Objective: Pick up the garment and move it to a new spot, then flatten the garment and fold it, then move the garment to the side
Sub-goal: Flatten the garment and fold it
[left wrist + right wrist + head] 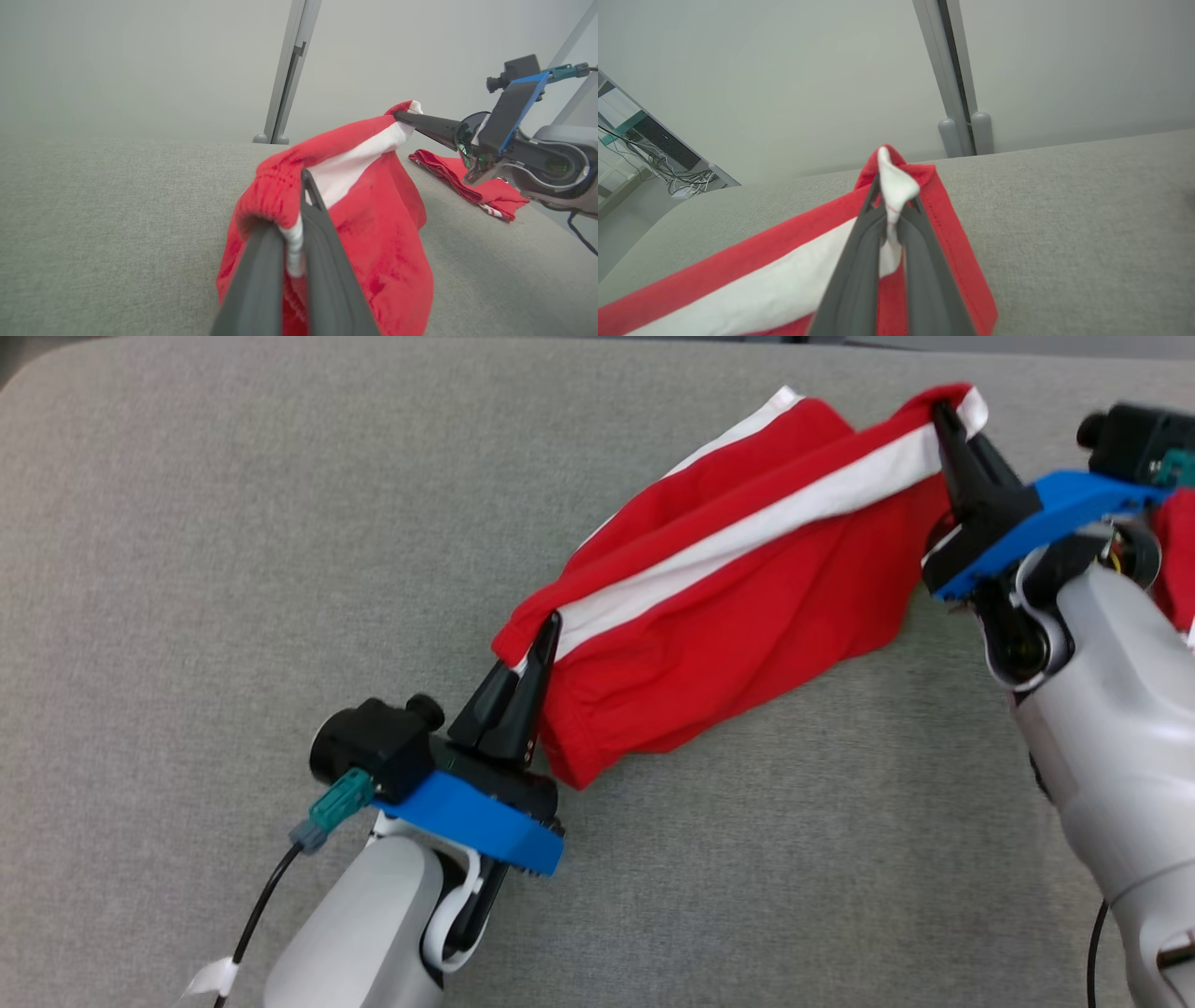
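The garment [747,607] is red with a white side stripe and hangs stretched between my two grippers above the grey padded surface [233,541]. My left gripper [551,621] is shut on its near lower corner, at the gathered waistband [275,196]. My right gripper [941,415] is shut on the far upper corner, where red hem and white stripe bunch between the fingers [889,205]. In the left wrist view the cloth [373,224] droops below the line between both grips, and the right gripper [397,114] shows pinching its far tip.
A second red garment [472,186] lies flat on the surface beyond my right arm [1111,709], its edge [1178,560] at the far right of the head view. A grey post [289,70] stands behind the surface. Bare grey padding lies left and front.
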